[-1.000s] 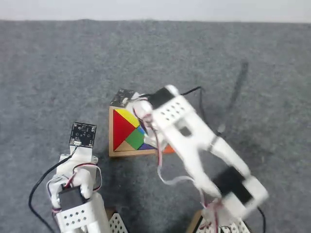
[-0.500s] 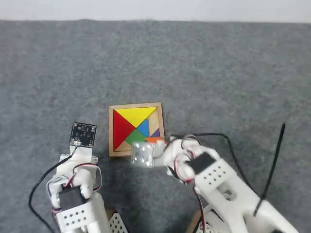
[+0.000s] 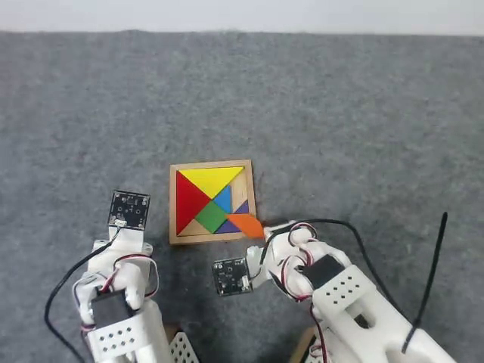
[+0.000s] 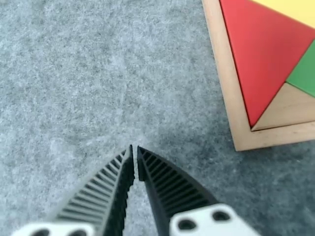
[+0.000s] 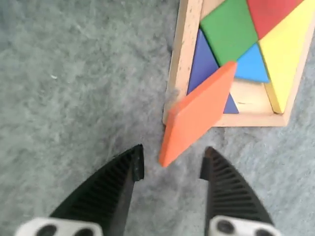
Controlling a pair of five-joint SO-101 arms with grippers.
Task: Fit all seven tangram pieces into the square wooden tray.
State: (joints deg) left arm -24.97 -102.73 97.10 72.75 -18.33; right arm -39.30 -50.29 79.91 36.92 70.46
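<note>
The square wooden tray (image 3: 172, 206) lies mid-table holding yellow, red, green, blue and purple pieces. An orange parallelogram piece (image 3: 245, 224) rests tilted across the tray's near right corner, half on the rim; it is also seen as the orange piece (image 5: 197, 114) leaning on the tray rim (image 5: 178, 64). My right gripper (image 5: 170, 164) is open, its tips just short of the orange piece and not touching it. My left gripper (image 4: 134, 150) is shut with nothing in it, over bare carpet beside the tray corner (image 4: 241, 142).
Grey carpet covers the table on all sides of the tray. The left arm's base (image 3: 121, 310) stands at the near left and the right arm's body (image 3: 340, 302) at the near right, with a black cable (image 3: 427, 280) beside it.
The right arm has pulled back from over the tray toward the near edge. The orange piece now lies uncovered on the tray's corner. The left arm has stayed put.
</note>
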